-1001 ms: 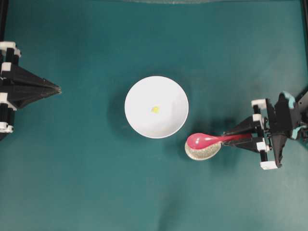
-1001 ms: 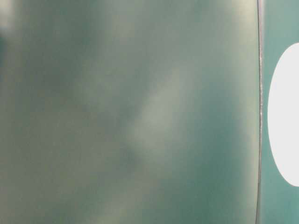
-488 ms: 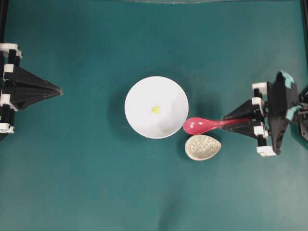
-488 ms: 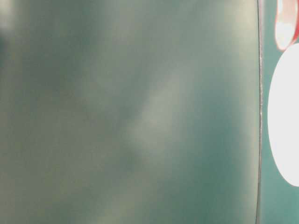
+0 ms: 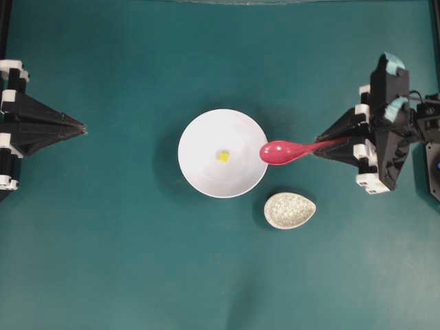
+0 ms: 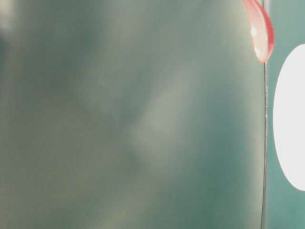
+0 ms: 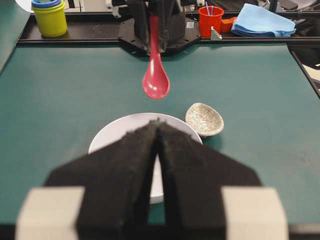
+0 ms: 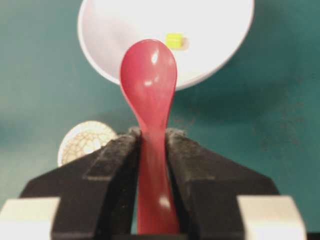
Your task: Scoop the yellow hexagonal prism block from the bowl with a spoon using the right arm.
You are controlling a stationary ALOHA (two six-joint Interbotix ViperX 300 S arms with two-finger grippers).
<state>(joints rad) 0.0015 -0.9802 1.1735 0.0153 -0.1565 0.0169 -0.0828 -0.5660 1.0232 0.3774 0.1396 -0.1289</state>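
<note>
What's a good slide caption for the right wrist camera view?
Right gripper clamps the glossy pink-red spoon above the white bowl holding a tiny yellow block.

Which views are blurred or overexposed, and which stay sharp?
Table-level view: mostly a defocused grey-green haze; the bowl is blown-out white, the spoon soft. Right wrist view: spoon fairly sharp, bowl bright, spoon rest blurred. Overhead view: evenly lit, sharp.

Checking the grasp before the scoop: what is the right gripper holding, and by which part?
The right gripper is shut on the spoon, gripping its handle; the scoop sticks out toward the bowl.
</note>
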